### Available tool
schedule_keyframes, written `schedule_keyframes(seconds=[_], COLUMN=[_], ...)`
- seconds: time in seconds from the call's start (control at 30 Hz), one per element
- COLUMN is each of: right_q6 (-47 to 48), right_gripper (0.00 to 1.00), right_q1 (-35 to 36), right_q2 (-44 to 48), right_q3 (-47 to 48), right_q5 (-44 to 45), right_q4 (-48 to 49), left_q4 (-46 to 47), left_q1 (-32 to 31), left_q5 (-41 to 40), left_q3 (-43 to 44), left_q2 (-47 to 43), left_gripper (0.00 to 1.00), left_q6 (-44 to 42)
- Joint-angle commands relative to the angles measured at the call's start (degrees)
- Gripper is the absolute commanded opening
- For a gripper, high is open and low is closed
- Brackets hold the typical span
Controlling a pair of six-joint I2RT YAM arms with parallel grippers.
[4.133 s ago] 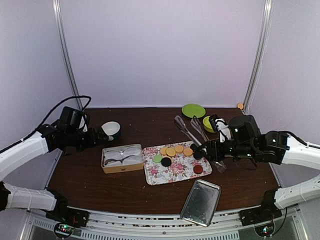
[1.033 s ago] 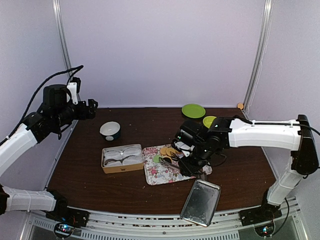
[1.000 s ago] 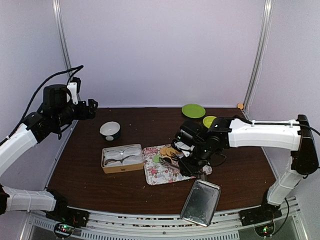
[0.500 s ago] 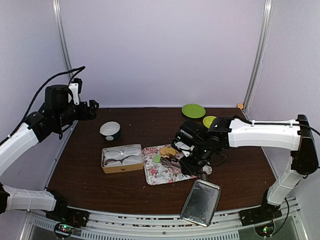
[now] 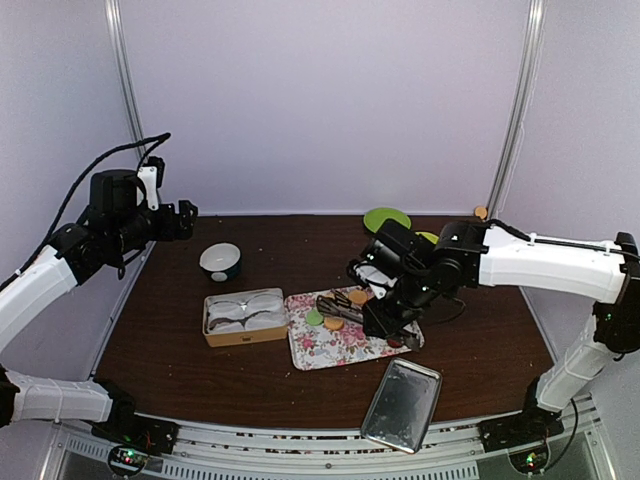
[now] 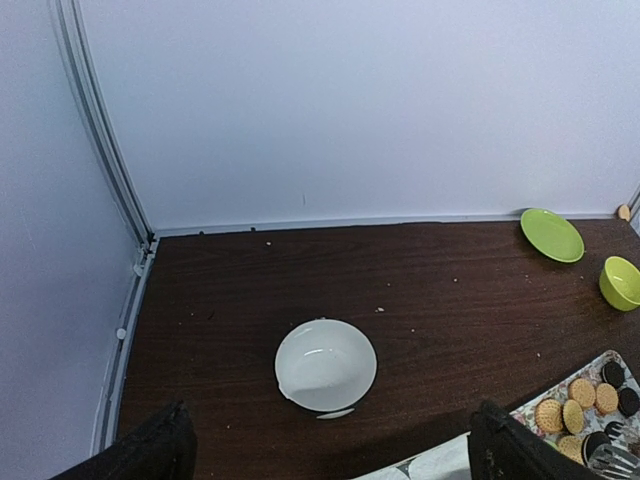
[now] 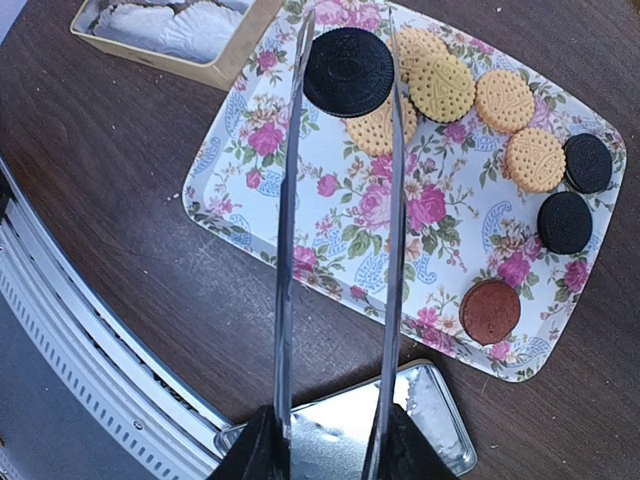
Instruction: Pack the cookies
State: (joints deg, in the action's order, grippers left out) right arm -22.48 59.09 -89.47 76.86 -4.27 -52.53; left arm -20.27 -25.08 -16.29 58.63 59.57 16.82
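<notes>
Right fingers (image 7: pixel 262 452) clamp tongs (image 7: pixel 287 250) pinching flat, face-up black cookie (image 7: pixel 348 57); left fingers (image 6: pixel 150 452) apart.

Your right gripper (image 5: pixel 385 318) sits mid-frame, holding tongs (image 5: pixel 338 305) over the cookies (image 5: pixel 334 323) on the floral tray (image 5: pixel 335 349); left gripper (image 5: pixel 186 216) hangs up high, far left.

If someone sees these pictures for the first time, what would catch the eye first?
The long metal tongs in the right pincer stand out, with a black cookie between their tips over the flowered tray. The other cookies, yellow, black and one dark red, lie on that tray. The left pincer is open, and a white bowl sits alone on the dark table beyond it.
</notes>
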Motion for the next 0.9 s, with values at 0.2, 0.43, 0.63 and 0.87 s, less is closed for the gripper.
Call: schedule_keyframes(seconds=[0.2, 0.43, 0.63, 0.87], right_q6=[-2.28, -2.63, -1.92, -0.46], right_gripper=[0.31, 0.31, 0.31, 0.31], right_q1=[-0.27, 0.12, 1.34, 2.68], right_q2=[2.56, 1.66, -2.39, -10.24], right_q3=[4.64, 6.95, 11.76, 20.58], right_q5=[-1.40, -2.09, -3.56, -5.16], right_q4=[5.16, 6.45, 6.62, 5.55], left_q4=[0.96, 0.94, 0.94, 0.91], left_q1=[0.23, 0.23, 0.27, 0.27], left_q5=[-0.14, -0.09, 0.07, 0.45], left_q3=[1.75, 1.73, 1.70, 1.82], left_q2=[-0.65, -1.12, -1.29, -1.47], left_gripper=[0.97, 0.97, 0.97, 0.97], left_q6=[-0.13, -0.03, 0.00, 0.06])
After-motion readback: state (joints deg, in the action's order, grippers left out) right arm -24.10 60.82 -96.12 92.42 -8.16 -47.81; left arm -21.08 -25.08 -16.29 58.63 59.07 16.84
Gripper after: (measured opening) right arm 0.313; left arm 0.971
